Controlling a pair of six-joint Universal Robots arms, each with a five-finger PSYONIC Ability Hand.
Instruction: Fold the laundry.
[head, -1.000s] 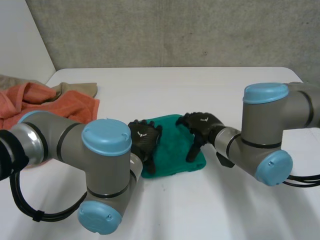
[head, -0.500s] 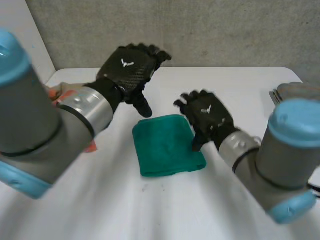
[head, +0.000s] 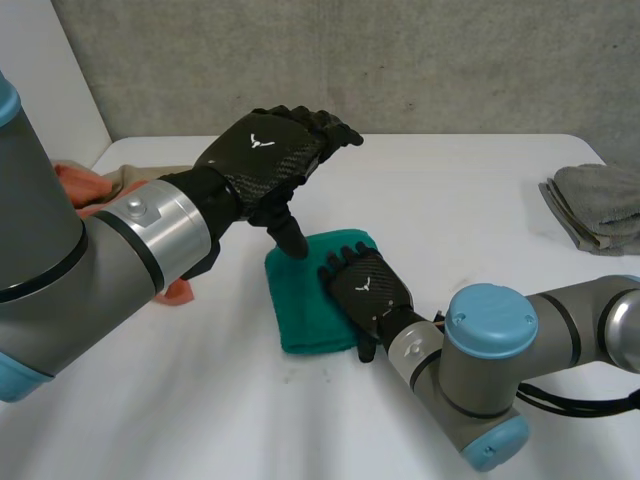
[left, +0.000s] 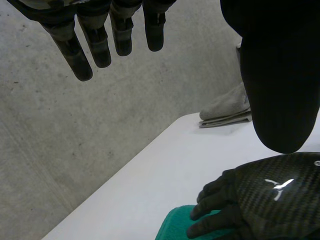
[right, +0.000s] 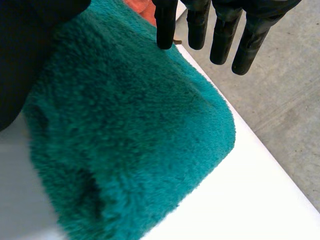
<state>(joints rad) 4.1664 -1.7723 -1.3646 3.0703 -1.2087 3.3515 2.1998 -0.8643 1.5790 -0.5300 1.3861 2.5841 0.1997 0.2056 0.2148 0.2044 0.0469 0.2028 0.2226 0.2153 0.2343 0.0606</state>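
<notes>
Right hand (head: 365, 290) lies over green towel (head: 300, 312), left hand (head: 262, 152) hovers above.

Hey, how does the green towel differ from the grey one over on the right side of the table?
The green towel lies in the middle of the table; the grey towel sits at its right edge. The right hand is spread over the green towel; no hand is near the grey towel. Both are folded.

light: soft, even, bright | table (head: 470, 190): brightly lit | wall (head: 420, 60): duller grey
</notes>
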